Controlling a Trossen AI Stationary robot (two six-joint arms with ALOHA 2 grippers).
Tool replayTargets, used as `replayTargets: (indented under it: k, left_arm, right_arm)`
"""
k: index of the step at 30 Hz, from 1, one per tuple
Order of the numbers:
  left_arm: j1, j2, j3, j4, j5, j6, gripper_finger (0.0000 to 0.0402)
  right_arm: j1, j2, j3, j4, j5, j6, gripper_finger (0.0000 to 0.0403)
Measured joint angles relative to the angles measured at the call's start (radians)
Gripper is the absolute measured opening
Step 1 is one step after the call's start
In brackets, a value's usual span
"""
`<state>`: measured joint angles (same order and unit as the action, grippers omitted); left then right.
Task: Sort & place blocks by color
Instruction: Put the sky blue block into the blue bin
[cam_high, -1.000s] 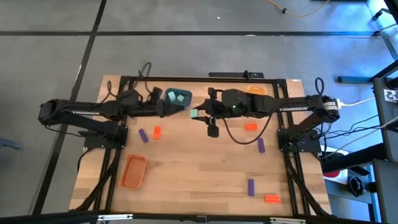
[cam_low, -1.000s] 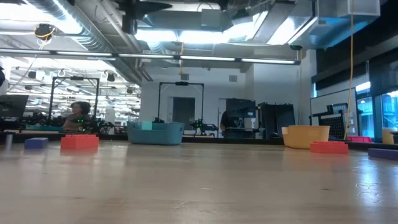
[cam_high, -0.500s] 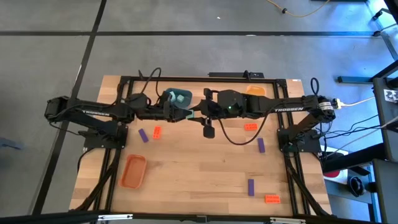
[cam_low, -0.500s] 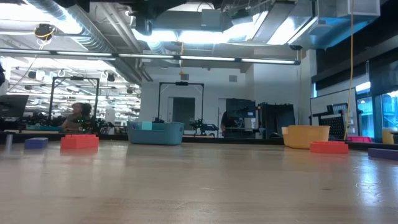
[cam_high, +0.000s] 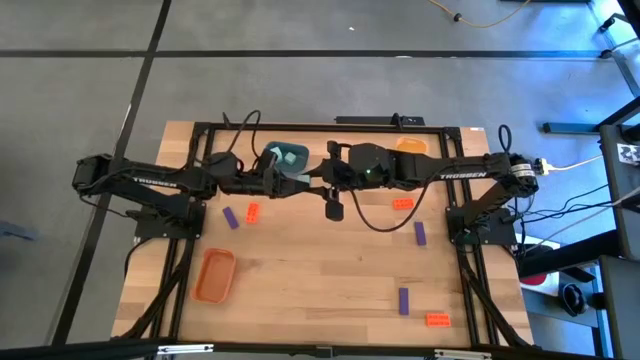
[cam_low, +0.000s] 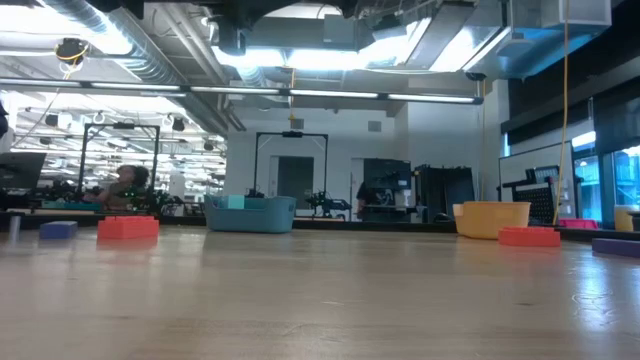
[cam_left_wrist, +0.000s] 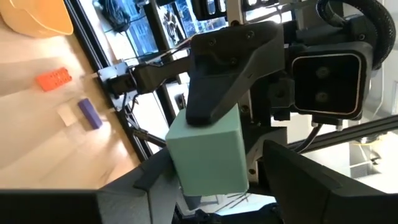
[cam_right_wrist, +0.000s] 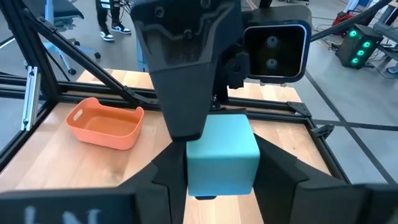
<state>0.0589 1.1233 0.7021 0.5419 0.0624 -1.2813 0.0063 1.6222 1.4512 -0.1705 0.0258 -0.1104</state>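
Observation:
A pale teal-green block (cam_right_wrist: 222, 152) hangs in the air over the table's far middle, just on the near side of the blue tray (cam_high: 288, 155). My right gripper (cam_right_wrist: 221, 183) is shut on it. My left gripper (cam_left_wrist: 214, 186) has come in from the table's left and is open. Its fingers stand on either side of the same block (cam_left_wrist: 208, 155), and a narrow gap shows on one side. Other blocks lie flat on the table: orange-red ones (cam_high: 252, 211) (cam_high: 402, 204) (cam_high: 436, 320) and purple ones (cam_high: 231, 217) (cam_high: 419, 233) (cam_high: 403, 300). My right gripper pinches the teal block by two opposite side faces (cam_right_wrist: 193, 162) between its two fingers. It comes level from the table's right. The block is lifted clear of the table and sits squarely between the fingers.
The blue tray holds teal pieces. A yellow-orange tray (cam_high: 410, 145) stands at the far edge right of centre, and an orange tray (cam_high: 214, 275) at the near left. The two arms meet nose to nose above the far middle. The dark frame rails run along both table sides.
My left gripper has moved toward the table's right until its fingers stand around the teal block that my right gripper holds. My right gripper has edged slightly toward the left with the block. The right one has kept still over the last half second, while the left one is still moving slightly and closing.

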Motion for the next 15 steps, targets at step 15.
replayTargets:
  k: [15]
  left_arm:
    - [0.040, -0.007, 0.000, -0.032, 0.014, 0.087, 0.0125]
  right_arm:
    - [0.001, -0.028, -0.001, -0.077, -0.005, 0.011, 0.0263]
